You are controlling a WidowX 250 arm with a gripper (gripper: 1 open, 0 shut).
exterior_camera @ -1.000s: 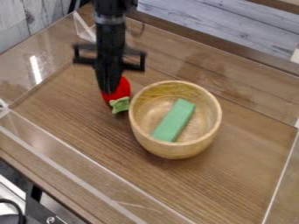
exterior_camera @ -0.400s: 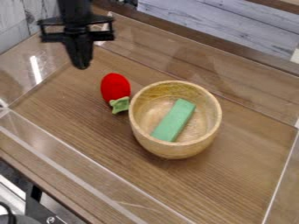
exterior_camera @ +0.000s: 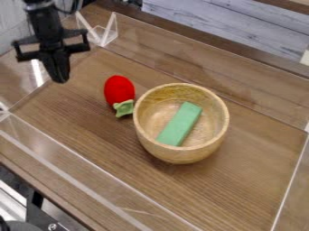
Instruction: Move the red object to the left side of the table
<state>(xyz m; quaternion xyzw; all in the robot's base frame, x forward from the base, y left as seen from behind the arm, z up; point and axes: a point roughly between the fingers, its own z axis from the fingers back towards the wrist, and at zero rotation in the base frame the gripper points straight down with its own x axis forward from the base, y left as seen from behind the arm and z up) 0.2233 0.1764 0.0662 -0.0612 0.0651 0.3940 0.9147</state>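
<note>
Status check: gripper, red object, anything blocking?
Gripper shut, empty, left of red object. Red object on table, beside wooden bowl. Leftward path clear.

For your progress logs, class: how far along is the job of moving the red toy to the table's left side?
Nothing looks done: the red toy lies beside the wooden bowl near the table middle. Nothing is in hand; the end effector is shut, empty, off to the toy's left. Left: grasping it and carrying it left.

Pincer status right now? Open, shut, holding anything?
Pincer: shut, holding nothing. It hangs apart from the red object, which lies on the table beside the wooden bowl.
</note>
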